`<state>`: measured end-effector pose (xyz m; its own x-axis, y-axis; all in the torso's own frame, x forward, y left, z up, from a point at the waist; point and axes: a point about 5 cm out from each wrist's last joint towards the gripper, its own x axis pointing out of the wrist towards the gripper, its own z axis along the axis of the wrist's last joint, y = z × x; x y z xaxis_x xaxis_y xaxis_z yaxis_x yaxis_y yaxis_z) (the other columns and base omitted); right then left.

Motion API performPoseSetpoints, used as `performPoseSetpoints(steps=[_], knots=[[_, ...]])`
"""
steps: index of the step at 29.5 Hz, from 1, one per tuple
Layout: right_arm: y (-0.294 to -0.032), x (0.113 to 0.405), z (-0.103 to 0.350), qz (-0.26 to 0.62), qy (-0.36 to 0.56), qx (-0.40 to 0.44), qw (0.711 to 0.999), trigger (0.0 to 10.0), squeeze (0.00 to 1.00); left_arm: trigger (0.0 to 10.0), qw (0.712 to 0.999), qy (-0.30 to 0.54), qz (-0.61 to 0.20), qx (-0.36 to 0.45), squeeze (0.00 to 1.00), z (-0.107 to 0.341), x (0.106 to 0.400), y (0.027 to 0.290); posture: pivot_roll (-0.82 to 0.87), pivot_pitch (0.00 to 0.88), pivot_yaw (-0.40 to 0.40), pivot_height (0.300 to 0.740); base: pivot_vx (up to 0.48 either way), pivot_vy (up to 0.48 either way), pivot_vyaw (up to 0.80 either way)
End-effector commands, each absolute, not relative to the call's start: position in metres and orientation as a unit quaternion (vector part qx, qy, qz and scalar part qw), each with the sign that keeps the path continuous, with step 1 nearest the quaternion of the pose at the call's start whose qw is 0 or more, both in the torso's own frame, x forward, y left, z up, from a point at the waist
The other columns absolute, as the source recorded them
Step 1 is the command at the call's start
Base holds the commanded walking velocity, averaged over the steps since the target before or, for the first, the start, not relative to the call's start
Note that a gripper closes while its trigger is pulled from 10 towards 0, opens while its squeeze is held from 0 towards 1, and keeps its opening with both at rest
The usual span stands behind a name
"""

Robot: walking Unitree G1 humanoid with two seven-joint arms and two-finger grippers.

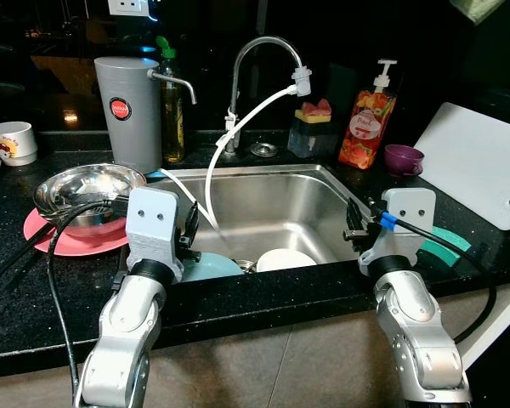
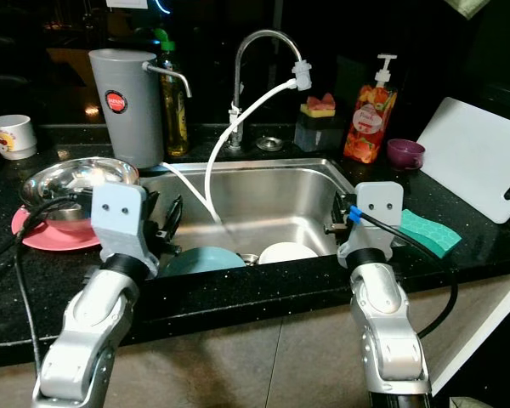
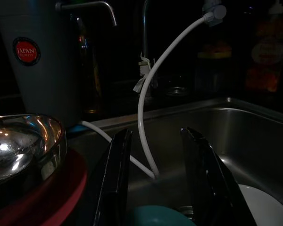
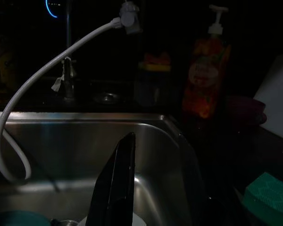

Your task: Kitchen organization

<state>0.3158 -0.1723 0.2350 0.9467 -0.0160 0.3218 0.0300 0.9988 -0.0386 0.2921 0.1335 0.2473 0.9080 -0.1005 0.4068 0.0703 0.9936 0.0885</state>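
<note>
Black counter (image 1: 263, 293) surrounds the sink (image 1: 272, 204), where a teal plate (image 2: 200, 260) and white plate (image 1: 285, 259) wait below both empty grippers, left (image 1: 189, 234) jaws spread, right (image 1: 354, 223) unclear.

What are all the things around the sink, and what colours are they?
sink: 1, steel, centre of counter
tap: 1, silver, behind sink
hose: 1, white, tap into sink
teal plate: 1, in sink
white plate: 1, in sink
canister: 1, grey, left of tap
bottle: 1, yellowish, beside canister
steel bowl: 1, on pink plate
cup: 1, white, far left
soap: 1, orange, right of tap
purple bowl: 1, beside soap
sponge: 1, green, right of sink
board: 1, white, far right
left tool: open, over sink
right tool: sink's right edge
</note>
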Motion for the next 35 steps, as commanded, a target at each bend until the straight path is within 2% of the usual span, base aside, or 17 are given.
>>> performPoseSetpoints(steps=[1,11,13,14,20,25,35], knots=[[-0.171,0.314,0.224,-0.011,-0.142,-0.025,0.989,10.0,0.00,10.0,0.979,-0.196,-0.044,0.030,0.00,0.240,0.295,0.134,0.06,0.057,-0.097,0.740,0.000,0.000,0.00],[-0.171,0.310,0.201,-0.013,-0.118,-0.010,0.993,10.0,0.00,10.0,0.984,-0.169,-0.029,0.055,0.00,0.215,0.291,0.146,0.07,0.033,-0.076,0.740,0.000,0.000,0.00],[-0.171,0.308,0.193,-0.013,-0.118,-0.002,0.993,10.0,0.00,10.0,0.975,-0.184,-0.038,0.116,0.00,0.206,0.279,0.150,0.08,0.024,-0.071,0.740,0.000,0.000,0.00],[-0.171,0.307,0.191,-0.013,-0.118,-0.002,0.993,10.0,0.00,10.0,0.974,-0.183,-0.046,0.122,0.00,0.203,0.276,0.150,0.08,0.024,-0.071,0.740,0.000,0.000,0.00],[-0.169,0.304,0.186,-0.012,-0.117,0.002,0.993,10.0,0.00,10.0,0.984,-0.156,-0.017,0.089,0.00,0.189,0.267,0.161,0.08,0.019,-0.067,0.740,0.000,0.000,0.00],[-0.169,0.298,0.185,-0.004,-0.119,-0.003,0.993,10.0,0.00,10.0,0.982,-0.164,-0.012,0.095,0.00,0.193,0.257,0.171,0.10,0.025,-0.069,0.740,0.000,0.000,0.00],[-0.172,0.290,0.184,0.023,-0.113,-0.011,0.993,10.0,0.00,10.0,0.976,-0.182,-0.032,0.114,0.00,0.201,0.256,0.167,0.10,0.026,-0.070,0.740,0.000,0.000,0.00]])
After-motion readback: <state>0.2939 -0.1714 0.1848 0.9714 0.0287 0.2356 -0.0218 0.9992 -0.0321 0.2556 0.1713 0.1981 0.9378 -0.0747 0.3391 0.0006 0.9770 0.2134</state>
